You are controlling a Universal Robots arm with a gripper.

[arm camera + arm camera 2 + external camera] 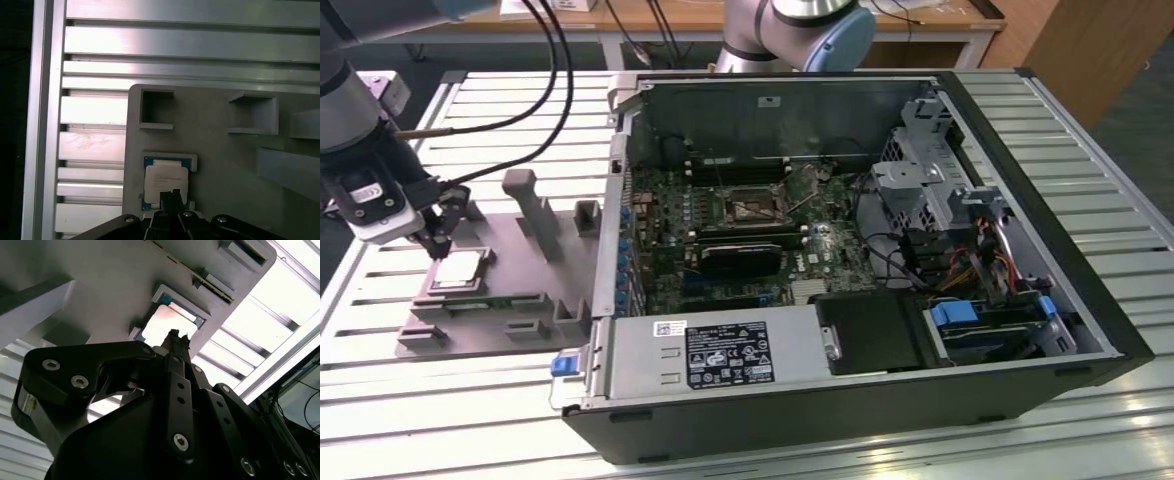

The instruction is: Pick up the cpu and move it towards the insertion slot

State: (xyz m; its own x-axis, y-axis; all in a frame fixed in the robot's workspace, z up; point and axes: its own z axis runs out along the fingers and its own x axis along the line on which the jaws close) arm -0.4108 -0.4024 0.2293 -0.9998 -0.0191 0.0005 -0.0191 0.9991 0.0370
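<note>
Cpu (458,270) seated flat in a pocket of the grey fixture plate (520,290), at the exterior view's lower left.

The gripper (440,248) is held directly above the chip, its jaws drawn together to a narrow tip; whether the silver top is touched cannot be told. The insertion slot (750,206) is seen well apart, inside the open computer case (1067,300) at the frame's centre, which is set on the slatted table (400,400).
</note>
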